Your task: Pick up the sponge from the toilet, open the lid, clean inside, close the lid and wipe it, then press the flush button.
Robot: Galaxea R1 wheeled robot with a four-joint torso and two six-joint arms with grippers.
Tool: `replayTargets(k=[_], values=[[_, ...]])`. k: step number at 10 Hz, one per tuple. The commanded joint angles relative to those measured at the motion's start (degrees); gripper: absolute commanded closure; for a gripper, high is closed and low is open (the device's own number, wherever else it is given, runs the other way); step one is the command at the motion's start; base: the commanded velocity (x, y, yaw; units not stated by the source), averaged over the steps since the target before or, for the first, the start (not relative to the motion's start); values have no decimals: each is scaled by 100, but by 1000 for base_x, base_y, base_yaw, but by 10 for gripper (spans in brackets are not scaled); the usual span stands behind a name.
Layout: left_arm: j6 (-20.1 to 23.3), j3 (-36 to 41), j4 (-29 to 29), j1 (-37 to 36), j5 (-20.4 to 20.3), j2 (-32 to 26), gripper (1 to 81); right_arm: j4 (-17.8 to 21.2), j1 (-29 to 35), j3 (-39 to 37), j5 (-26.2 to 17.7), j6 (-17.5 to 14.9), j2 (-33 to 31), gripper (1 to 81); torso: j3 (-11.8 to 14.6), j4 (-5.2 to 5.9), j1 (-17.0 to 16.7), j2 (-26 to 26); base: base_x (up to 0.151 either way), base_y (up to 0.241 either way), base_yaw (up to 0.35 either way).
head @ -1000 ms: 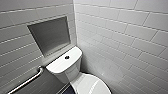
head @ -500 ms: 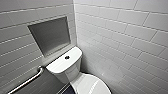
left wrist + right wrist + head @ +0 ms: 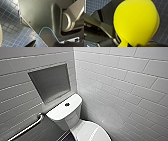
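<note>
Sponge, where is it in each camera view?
Head view: the toilet in the tiled corner.
Left wrist view: robot plate above blue floor tiles.
Right wrist view: sponge, large and central, above those tiles.
Shared landmark: the blue floor tiles.

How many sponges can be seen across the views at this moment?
1. The yellow sponge looms large in the right wrist view, pinched narrow at one end, above the dark tiled floor. More could be hidden where the head view cuts off the toilet.
</note>
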Motion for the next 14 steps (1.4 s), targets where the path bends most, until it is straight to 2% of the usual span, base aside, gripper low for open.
replayTargets(k=[1,2,3,8,12,14], values=[[2154,940,-2040,75,399,-448,10,395,-49,-281,-306,-427,104,811,0,0,0,0,0,0,0],[3005,1244,-2883,68,372,-578,10,316,13,357,-314,-419,-199,811,0,0,0,-2,0,0,0],[3349,1371,-3157,67,372,-607,10,351,92,973,-323,-418,-545,811,0,0,0,-2,0,0,0],[3314,1204,-3236,-3,460,-492,10,369,1004,3865,-323,-418,-2506,811,0,0,0,-6,0,0,0],[3332,1046,-3227,-3,460,-387,10,439,1630,4649,-508,-418,-3122,811,0,0,0,-6,0,0,0],[3350,905,-3166,-3,469,-308,10,728,2182,4956,-560,-383,-3674,811,0,0,0,-6,0,0,0]])
